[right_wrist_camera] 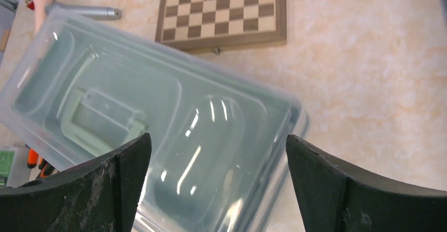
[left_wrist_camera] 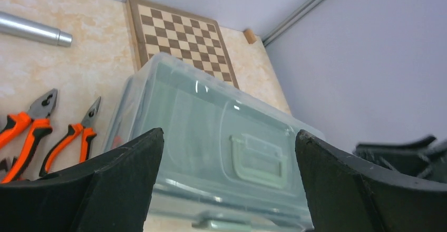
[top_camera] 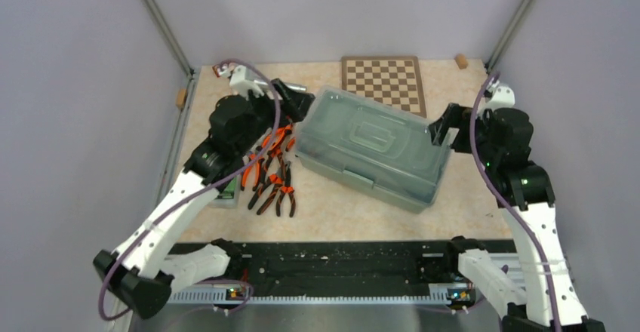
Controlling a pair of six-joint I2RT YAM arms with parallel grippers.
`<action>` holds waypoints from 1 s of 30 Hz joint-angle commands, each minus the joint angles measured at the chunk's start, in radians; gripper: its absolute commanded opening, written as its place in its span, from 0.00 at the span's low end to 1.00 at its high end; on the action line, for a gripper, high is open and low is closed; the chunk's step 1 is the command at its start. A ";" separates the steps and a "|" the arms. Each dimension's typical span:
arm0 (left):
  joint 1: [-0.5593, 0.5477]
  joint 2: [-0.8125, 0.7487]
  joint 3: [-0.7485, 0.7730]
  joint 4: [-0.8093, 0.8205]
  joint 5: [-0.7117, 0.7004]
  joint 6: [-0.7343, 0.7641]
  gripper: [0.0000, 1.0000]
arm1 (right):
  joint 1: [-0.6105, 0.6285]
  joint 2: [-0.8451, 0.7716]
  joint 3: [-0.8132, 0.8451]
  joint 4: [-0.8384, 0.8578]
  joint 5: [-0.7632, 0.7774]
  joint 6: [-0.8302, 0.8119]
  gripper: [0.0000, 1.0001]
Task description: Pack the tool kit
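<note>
The sage-green toolbox (top_camera: 373,149) lies askew mid-table with its translucent lid shut. It also shows in the left wrist view (left_wrist_camera: 211,142) and in the right wrist view (right_wrist_camera: 158,116). Several orange-and-black pliers (top_camera: 273,173) lie on the table to its left; two show in the left wrist view (left_wrist_camera: 52,132). A small green box (top_camera: 226,190) lies by the left arm. My left gripper (top_camera: 300,99) is open and empty at the box's left end. My right gripper (top_camera: 444,130) is open and empty at its right end. Screwdrivers and the red box are not in view.
A wooden chessboard (top_camera: 383,81) lies behind the toolbox. A silver microphone (left_wrist_camera: 32,29) lies at the back left. A small cork-like piece (top_camera: 460,61) sits at the far right corner. Grey walls close in on both sides.
</note>
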 commanded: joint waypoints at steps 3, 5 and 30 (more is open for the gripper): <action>-0.029 -0.168 -0.247 -0.054 0.024 -0.117 0.99 | 0.007 0.260 0.216 0.116 -0.160 -0.121 0.97; -0.040 -0.199 -0.303 -0.021 0.034 -0.154 0.98 | 0.006 0.380 0.289 0.129 -0.280 -0.143 0.97; -0.227 0.302 -0.065 0.271 0.236 -0.204 0.98 | 0.022 0.335 -0.003 0.114 -0.665 -0.061 0.80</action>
